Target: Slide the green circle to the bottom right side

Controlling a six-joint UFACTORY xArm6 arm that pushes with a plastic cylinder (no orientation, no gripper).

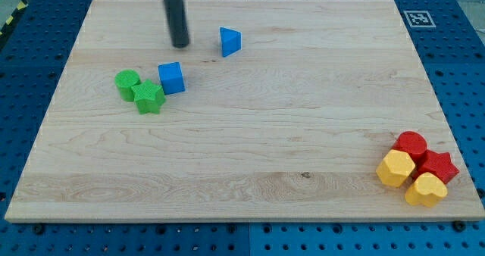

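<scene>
The green circle (126, 82) lies on the wooden board (242, 150) at the view's left, touching a green star (149, 98) just to its lower right. A blue cube (172, 78) sits right of them, close to the star. My tip (179, 45) is the lower end of the dark rod, at the view's top left of centre. It stands above and to the right of the green circle, just above the blue cube, touching no block.
A blue triangle (229, 42) lies right of my tip. At the view's bottom right sit a red circle (411, 145), a red star (438, 166), a yellow hexagon (396, 169) and a yellow heart (425, 189), packed together.
</scene>
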